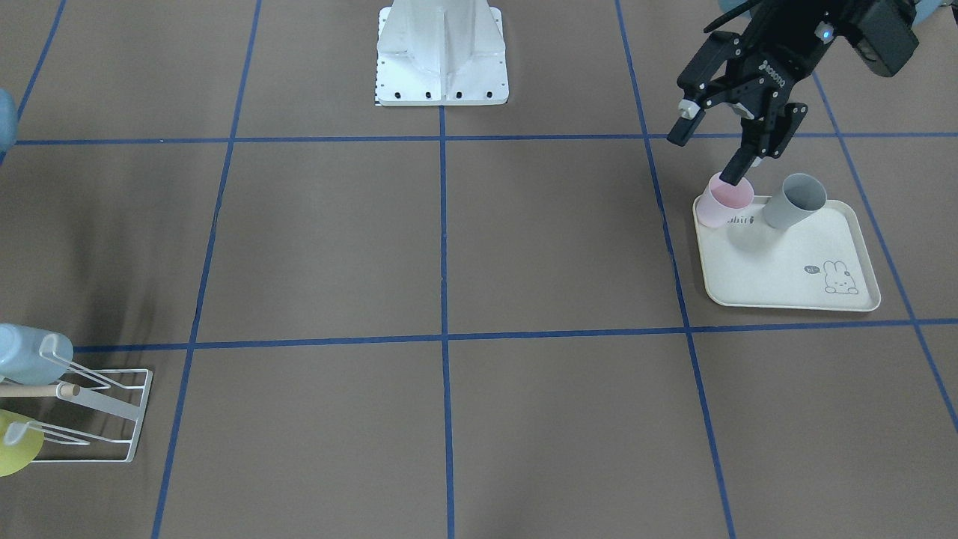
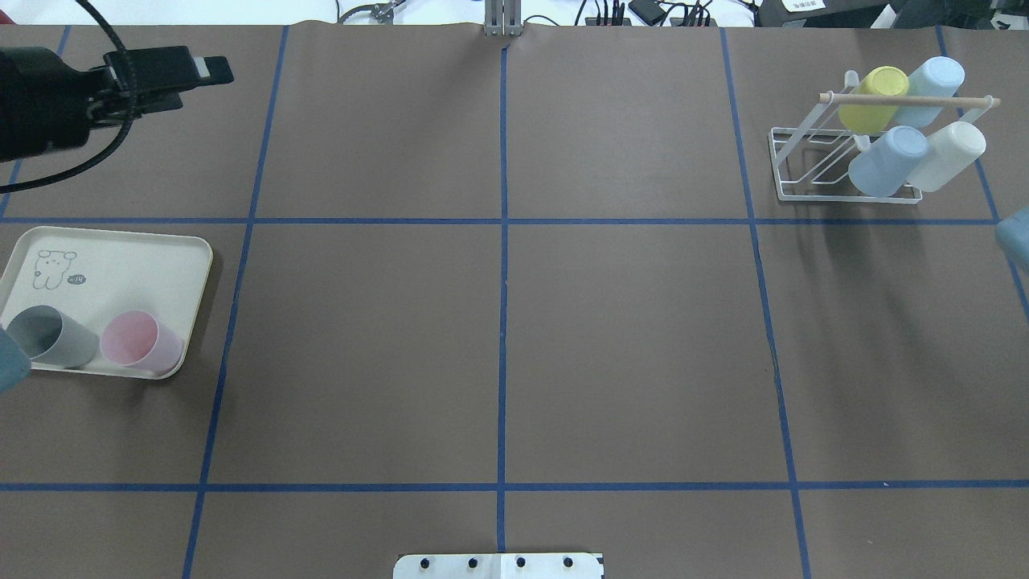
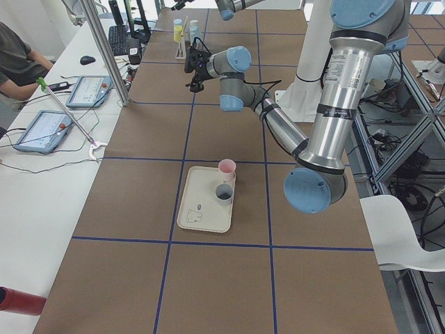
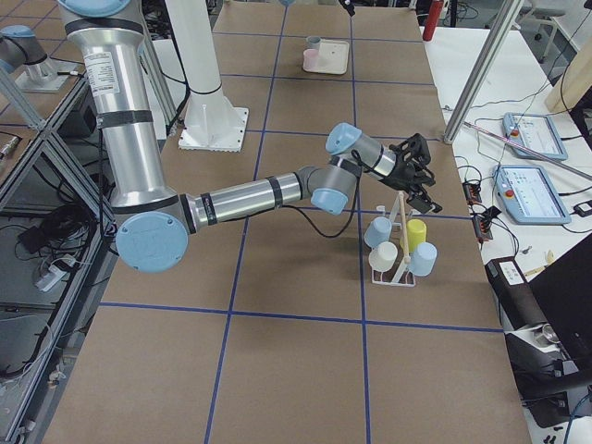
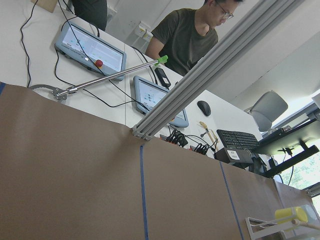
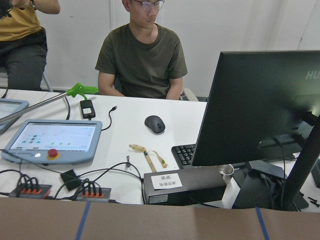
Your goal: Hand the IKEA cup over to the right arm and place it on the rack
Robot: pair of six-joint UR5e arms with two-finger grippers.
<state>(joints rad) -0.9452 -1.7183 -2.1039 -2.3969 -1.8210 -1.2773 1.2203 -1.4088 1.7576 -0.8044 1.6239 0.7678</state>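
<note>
- Tray (image 2: 120,257) and rack (image 2: 784,165) are sitting well apart, at opposite tabletop (image 2: 627,346) ends.
- Pink cup (image 2: 137,342) and grey cup (image 2: 52,338) are standing mouth-up along the tray's rim.
- Left gripper (image 1: 705,157) is hanging with fingers spread; right gripper (image 4: 421,190): fingers spread too.

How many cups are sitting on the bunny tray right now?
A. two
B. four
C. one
A. The cream rabbit-print tray holds just two cups, a pink cup and a grey cup, side by side at one end.
</note>
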